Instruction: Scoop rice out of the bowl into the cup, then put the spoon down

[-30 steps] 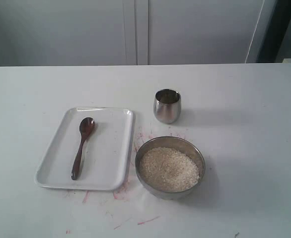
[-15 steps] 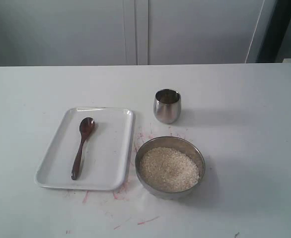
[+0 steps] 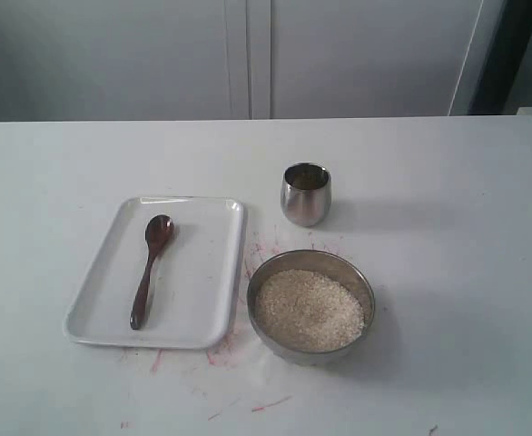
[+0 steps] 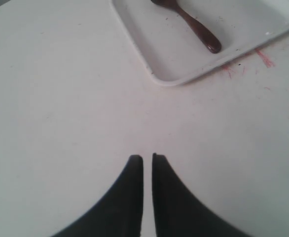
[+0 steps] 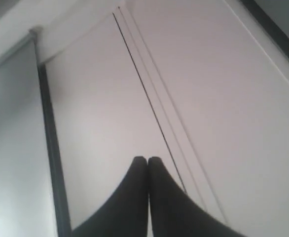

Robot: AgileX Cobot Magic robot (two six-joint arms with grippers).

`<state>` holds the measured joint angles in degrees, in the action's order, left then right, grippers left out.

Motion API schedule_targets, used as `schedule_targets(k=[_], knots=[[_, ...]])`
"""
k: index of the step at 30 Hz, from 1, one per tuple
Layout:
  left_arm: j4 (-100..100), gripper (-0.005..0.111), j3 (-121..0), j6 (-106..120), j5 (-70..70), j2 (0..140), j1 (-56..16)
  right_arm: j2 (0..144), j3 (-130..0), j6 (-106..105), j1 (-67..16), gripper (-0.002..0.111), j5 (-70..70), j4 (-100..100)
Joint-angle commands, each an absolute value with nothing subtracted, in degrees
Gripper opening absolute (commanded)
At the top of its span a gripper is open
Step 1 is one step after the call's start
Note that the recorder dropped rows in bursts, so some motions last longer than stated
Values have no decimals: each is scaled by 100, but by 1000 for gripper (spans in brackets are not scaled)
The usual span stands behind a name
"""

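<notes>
my left tool [image 4: 145, 159] part open, empty, over table [image 4: 60, 108] | right tool [image 5: 147, 160] closed, empty | spoon [image 3: 148, 272] on tray [image 3: 202, 282], bowl [image 3: 311, 255] just beside it, cup [image 3: 305, 195] near

The spoon [image 3: 151, 270] lies on the tray [image 3: 210, 300], left of the bowl [image 3: 310, 262] holding rice [image 3: 309, 310]; the cup [image 3: 305, 193] stands behind.

We find no change in the things on the table. In the exterior view the spoon [image 3: 151, 270] at nine o'clock of the bowl [image 3: 310, 258], the rice [image 3: 309, 310] inside it and the cup [image 3: 306, 193] at twelve o'clock all match the earlier pictures, with no shift or tilt. The wrist views offer us no earlier pictures for comparison.
</notes>
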<state>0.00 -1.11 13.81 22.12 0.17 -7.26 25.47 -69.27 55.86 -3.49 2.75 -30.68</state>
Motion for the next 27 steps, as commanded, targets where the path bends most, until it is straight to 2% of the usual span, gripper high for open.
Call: schedule_targets(k=[1, 7, 18, 22, 27], knots=[[0, 14, -58, 1347, 2413, 0, -756, 2831, -7051, 4922, -527, 0, 735, -3106], [0, 14, -58, 1347, 2413, 0, -756, 3334, -7278, 3673, -886, 0, 2146, -2251], [0, 14, -58, 1347, 2413, 0, -756, 4624, -7855, -1253, -1598, 0, 3680, 2486], [0, 14, -58, 1347, 2413, 0, -756, 5384, -8246, -1324, -1609, 0, 4785, 2604], [0, 14, -58, 1347, 2413, 0, -756, 6121, -8325, -899, -1609, 0, 5220, 3236]])
